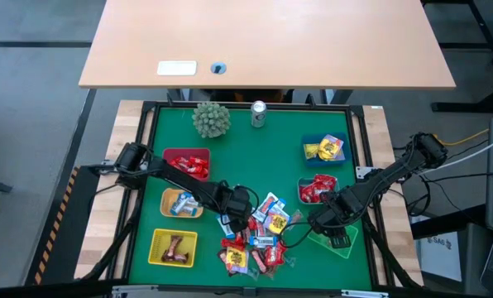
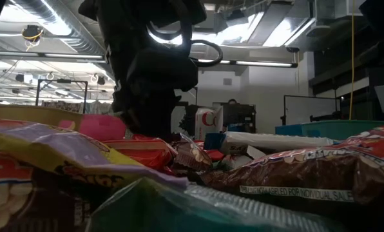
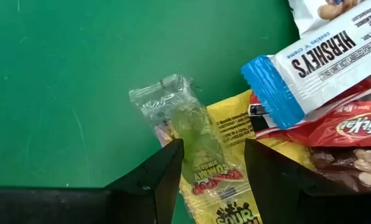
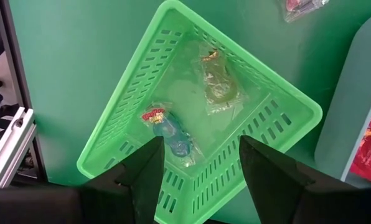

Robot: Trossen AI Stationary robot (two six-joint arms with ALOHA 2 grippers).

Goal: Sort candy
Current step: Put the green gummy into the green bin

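The candy lies in a loose pile [image 1: 255, 240] at the mat's near middle, in red, yellow, blue-white and brown wrappers. My left gripper [image 1: 232, 217] is low over the pile's left edge, pointing down and open. Its fingers stand on either side of a clear-wrapped green sweet [image 3: 179, 115] that lies on a yellow packet [image 3: 220, 186]. My right gripper [image 1: 333, 232] hangs open above the green basket [image 4: 142, 93], holding nothing. Two clear-wrapped sweets lie in that basket, one blue [image 4: 173, 134] and one yellowish [image 4: 221, 84]. My left gripper [image 3: 213, 149] straddles the clear-wrapped green sweet and the yellow packet from above. One fingertip [image 3: 170, 155] is right at the sweet's wrapper edge. Whether it touches I cannot tell. The yellow packet lies flat on the mat.
Small baskets ring the pile: red [image 1: 186, 163], orange [image 1: 180, 203] and yellow [image 1: 174, 247] on the left, two blue ones [image 1: 325, 149] [image 1: 317, 189] on the right, each with sweets. A spiky green ball [image 1: 211, 118] and a silver can [image 1: 258, 113] stand at the far edge.
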